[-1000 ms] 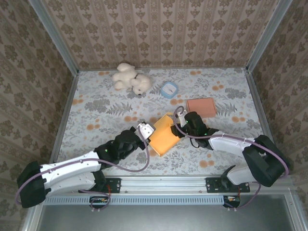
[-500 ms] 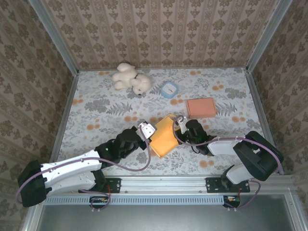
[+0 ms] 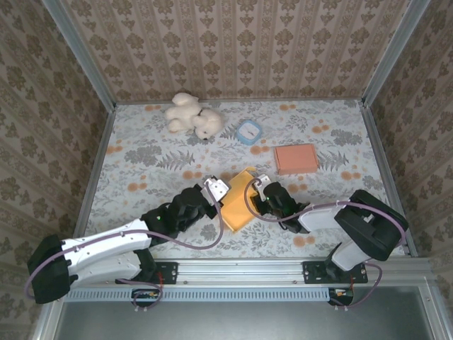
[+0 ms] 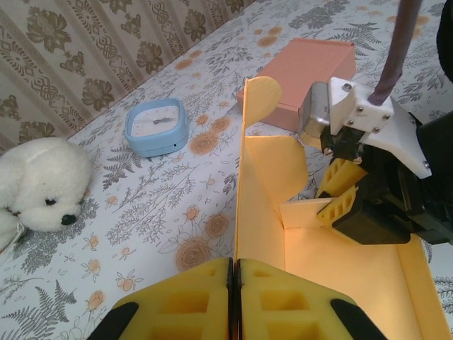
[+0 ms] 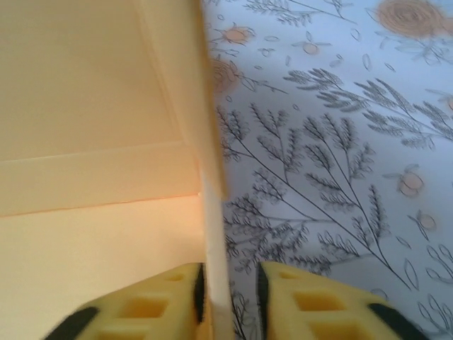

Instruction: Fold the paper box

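The orange paper box [image 3: 237, 205] lies part-folded in the middle of the table, one long wall standing upright [image 4: 258, 198]. My left gripper [image 3: 221, 198] is at its left side, shut on the near end of that upright wall [image 4: 235, 263]. My right gripper [image 3: 253, 193] is at the box's right side, yellow fingers [image 4: 338, 195] at a small inner flap. In the right wrist view it [image 5: 228, 283] straddles a thin side wall [image 5: 212, 212]. The wall rests against the left finger, with a gap to the right finger, so the jaws are open.
A white plush toy [image 3: 192, 117] lies at the back left. A light blue round container [image 3: 248, 132] sits behind the box, and a flat pink box [image 3: 296, 158] lies to the back right. Patterned walls and metal rails enclose the table.
The right gripper moved lower at the box; its jaws pinched, then parted again. The box now looks narrower from above. The left gripper kept its hold.
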Controlling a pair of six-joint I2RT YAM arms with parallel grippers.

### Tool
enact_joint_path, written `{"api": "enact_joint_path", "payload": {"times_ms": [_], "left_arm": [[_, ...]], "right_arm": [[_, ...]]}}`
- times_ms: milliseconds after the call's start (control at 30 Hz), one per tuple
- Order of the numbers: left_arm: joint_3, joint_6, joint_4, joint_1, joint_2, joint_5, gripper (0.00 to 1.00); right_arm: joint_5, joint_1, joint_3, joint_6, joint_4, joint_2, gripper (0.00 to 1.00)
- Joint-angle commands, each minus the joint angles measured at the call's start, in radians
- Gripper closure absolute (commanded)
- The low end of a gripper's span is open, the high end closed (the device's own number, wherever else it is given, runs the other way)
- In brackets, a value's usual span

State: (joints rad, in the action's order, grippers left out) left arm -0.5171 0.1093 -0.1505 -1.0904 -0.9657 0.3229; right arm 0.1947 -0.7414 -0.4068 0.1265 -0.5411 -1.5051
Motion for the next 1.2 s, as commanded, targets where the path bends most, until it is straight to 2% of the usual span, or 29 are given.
{"api": "enact_joint_path", "payload": {"times_ms": [0,100,333,467,567,733,900,1033,1167], "left_arm": [[-0.022,0.012,0.023,0.009,-0.019,0.01,0.9],[-0.025,0.041,0.018,0.012,-0.034,-0.007,0.9],[-0.086,0.131,0.042,0.04,-0.105,-0.028,0.91],[-0.131,0.176,0.075,0.053,-0.095,-0.07,0.93],[-0.158,0.219,0.095,0.064,-0.058,-0.127,0.93],[-0.161,0.361,0.114,0.076,0.005,-0.268,0.93],[-0.077,0.591,0.077,0.077,0.084,-0.459,0.95],[-0.054,0.605,0.04,0.085,0.094,-0.562,0.95],[-0.067,0.626,0.051,0.091,0.057,-0.555,0.95]], "right_arm": [[0.012,0.001,0.018,0.042,0.059,0.106,0.61],[-0.014,0.001,0.028,0.075,0.138,0.244,0.49],[-0.062,0.002,-0.006,0.055,0.473,0.638,0.41],[-0.031,0.015,-0.024,-0.071,0.585,0.811,0.37],[-0.034,0.036,0.003,-0.213,0.582,0.891,0.36],[-0.101,0.131,0.123,-0.313,0.342,0.892,0.39],[-0.22,0.233,0.139,-0.381,0.17,0.732,0.41],[-0.32,0.247,0.119,-0.462,0.108,0.636,0.42],[-0.444,0.253,0.137,-0.513,0.045,0.61,0.42]]}}
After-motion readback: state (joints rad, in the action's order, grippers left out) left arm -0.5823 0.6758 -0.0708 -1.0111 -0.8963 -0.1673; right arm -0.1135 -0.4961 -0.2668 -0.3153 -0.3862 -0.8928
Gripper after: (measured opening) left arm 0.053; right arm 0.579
